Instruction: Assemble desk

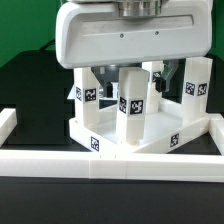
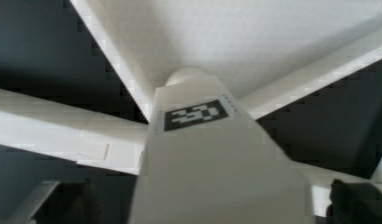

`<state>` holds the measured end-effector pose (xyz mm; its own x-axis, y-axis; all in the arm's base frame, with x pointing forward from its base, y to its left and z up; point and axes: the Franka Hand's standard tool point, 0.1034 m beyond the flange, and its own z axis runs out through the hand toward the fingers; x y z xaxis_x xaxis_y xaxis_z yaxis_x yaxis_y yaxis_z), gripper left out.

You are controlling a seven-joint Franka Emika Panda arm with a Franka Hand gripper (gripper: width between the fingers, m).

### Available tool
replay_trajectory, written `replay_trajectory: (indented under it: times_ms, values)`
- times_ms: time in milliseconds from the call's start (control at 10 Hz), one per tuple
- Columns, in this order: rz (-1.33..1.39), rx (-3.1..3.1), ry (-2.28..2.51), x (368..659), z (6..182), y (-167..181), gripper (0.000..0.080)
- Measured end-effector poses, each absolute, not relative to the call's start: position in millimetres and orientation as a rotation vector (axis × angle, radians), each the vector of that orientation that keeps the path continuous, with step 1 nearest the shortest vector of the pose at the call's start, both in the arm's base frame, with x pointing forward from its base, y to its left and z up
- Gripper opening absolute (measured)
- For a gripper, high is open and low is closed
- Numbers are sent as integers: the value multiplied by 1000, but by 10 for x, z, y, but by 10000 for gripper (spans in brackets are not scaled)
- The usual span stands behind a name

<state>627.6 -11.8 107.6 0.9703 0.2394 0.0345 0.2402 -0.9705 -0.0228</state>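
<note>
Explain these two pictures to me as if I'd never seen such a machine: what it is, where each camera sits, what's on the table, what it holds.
The big white block at the top of the exterior view is the end of a robot arm; its hand hangs below it. That picture comes from a camera standing off the arm. The other comes from a camera on the wrist, looking down past the fingers.

On the dark table lies the desk top, a white tray turned upside down, with white legs standing up from it. Each carries a black-and-white tag, like the front leg. The wrist view shows one leg close up. Long white border rails fence the work area.

The hand is open and seems to hold nothing.
</note>
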Motion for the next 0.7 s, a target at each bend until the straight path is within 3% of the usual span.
replay_trajectory:
  times_ms: [300,700]
  values:
    - [-50,-3092,-375,6278,1072,-123,289]
    - [-49,-3097,-331,6278,1070,-124,290]
